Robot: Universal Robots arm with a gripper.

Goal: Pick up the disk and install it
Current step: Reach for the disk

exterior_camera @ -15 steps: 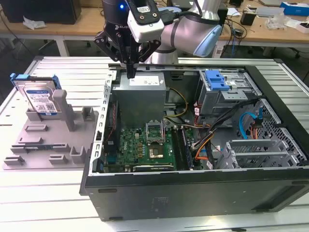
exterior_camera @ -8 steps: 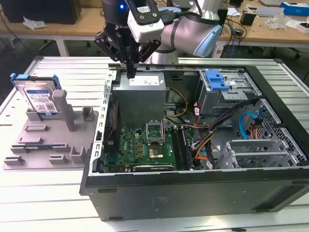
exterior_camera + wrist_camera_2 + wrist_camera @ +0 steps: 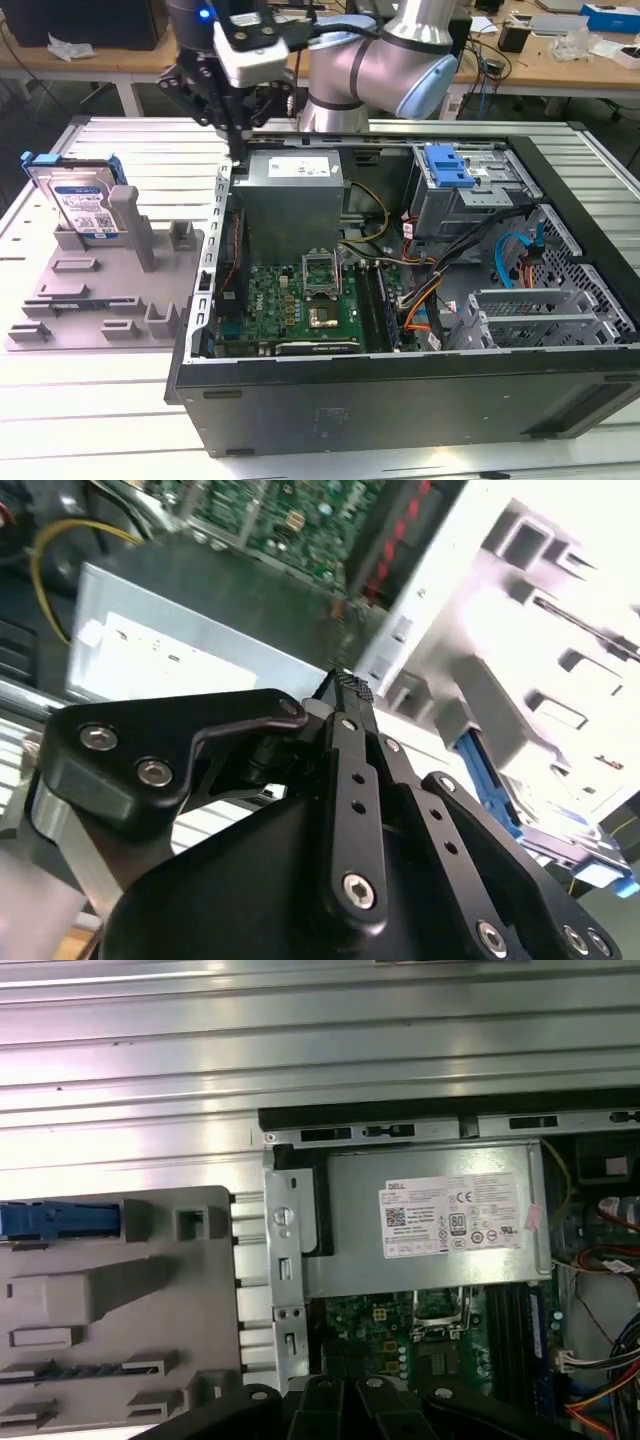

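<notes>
disk (image 3: pixel 82 205) stands upright in slot of grey fixture (image 3: pixel 100 300), exterior view's left, on worktop (image 3: pixel 90 420), well apart from tool; tool (image 3: pixel 236 140) hovers over corner of case (image 3: pixel 400 400), just by power supply (image 3: pixel 295 190); jaws pinched narrow, holding nothing; risks imo: tips sit low near case wall, sideways swing could clip it; pinched jaws coming down on disk would ram top edge; off-centre grab on blue frame could tilt disk, jam it in slot

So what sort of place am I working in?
Probably a robotics or electronics lab: an open computer case sits on a slotted metal table, the disk stands in a grey fixture tray, and wooden workbenches stand behind.
</notes>
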